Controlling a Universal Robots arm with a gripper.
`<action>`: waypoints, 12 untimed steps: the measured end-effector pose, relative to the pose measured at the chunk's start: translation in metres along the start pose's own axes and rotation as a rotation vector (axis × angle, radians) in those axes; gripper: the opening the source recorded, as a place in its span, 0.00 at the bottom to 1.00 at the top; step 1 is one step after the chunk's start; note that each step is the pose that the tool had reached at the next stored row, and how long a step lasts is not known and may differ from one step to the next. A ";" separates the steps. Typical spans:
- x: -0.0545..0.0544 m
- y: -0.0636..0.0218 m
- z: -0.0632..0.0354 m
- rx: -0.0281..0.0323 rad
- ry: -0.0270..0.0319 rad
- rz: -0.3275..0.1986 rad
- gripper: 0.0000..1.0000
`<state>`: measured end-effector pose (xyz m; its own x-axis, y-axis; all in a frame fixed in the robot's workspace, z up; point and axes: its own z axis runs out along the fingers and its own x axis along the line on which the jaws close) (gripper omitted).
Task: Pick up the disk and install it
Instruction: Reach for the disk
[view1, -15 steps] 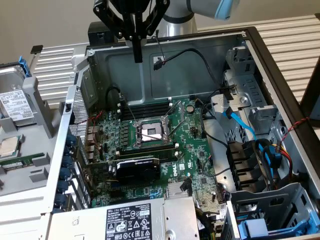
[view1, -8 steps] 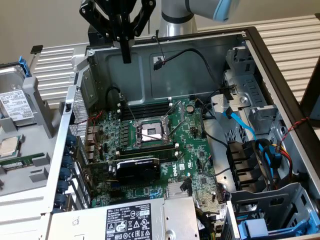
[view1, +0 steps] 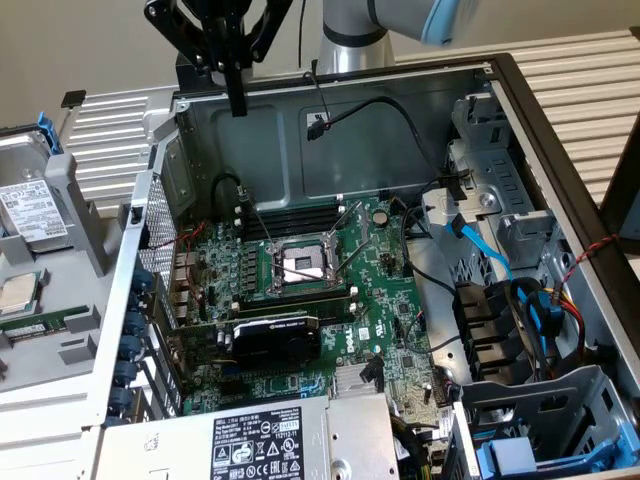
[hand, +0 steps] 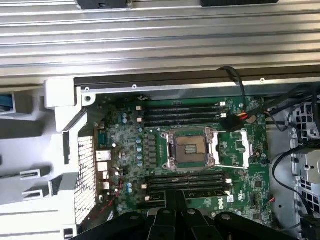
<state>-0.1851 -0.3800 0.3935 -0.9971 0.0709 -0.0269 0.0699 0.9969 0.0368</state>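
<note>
1. I count one gripper (view1: 238, 106). It hangs over the far left corner of the open computer case (view1: 400, 140). Its fingers are pressed together with nothing between them. In the wrist view the gripper (hand: 175, 202) shows as dark fingers meeting above the motherboard (hand: 125, 150).
2. I count one disk (view1: 28, 208), silver-grey with a white label and clipped in a blue carrier frame (view1: 44, 135). It sits outside the case at the exterior view's left, well apart from the gripper.
3. The grey tray (view1: 85, 345) at the exterior view's left holds the disk at its far end. One small square silver CPU chip (view1: 18, 292) lies just nearer than the disk.
4. The case holds one green motherboard (view1: 400, 330). On it I see one CPU socket (view1: 300, 265), open and bare.
5. In the wrist view the socket (hand: 192, 148) has two banks of memory slots, one on each side of it.
6. I count one black graphics card (view1: 278, 340) standing in the board, nearer than the socket.
7. One grey power supply (view1: 255, 445) with a black-and-white label fills the near end of the case.
8. One blue cable (view1: 485, 250) runs down the case's right side.
9. The drive cage (view1: 540, 400) at the near right holds one blue plastic piece (view1: 510, 458).
</note>
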 end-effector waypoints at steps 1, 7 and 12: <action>0.004 0.0000 -0.0001 -0.0001 -0.0005 0.000 0.11; 0.031 -0.0015 -0.0009 -0.0002 -0.0048 0.000 0.11; 0.053 -0.0029 -0.0016 -0.0004 -0.0058 0.000 0.11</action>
<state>-0.2383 -0.3792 0.3935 -0.9969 0.0709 -0.0327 0.0696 0.9969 0.0371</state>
